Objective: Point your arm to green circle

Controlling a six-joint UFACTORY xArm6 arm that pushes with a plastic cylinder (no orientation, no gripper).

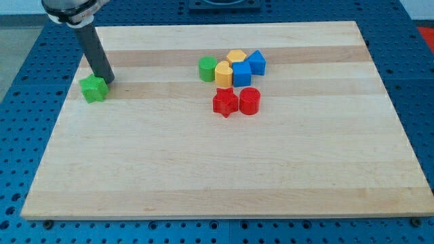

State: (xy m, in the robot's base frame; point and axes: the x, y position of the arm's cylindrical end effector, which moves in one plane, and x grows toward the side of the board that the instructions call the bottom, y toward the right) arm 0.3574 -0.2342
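Note:
The green circle [207, 68] stands at the left end of a cluster of blocks near the view's top centre. It touches a yellow block [223, 72]. My tip [107, 80] is far to the view's left of it, at the upper right edge of a green star block [94, 88]. The dark rod rises from the tip toward the view's top left corner.
The cluster also holds a yellow hexagon [237, 57], a blue cube [241, 74] and another blue block [257, 62]. A red star [225, 102] and a red cylinder [249, 101] sit just below. All lie on the wooden board [224, 176], ringed by blue perforated table.

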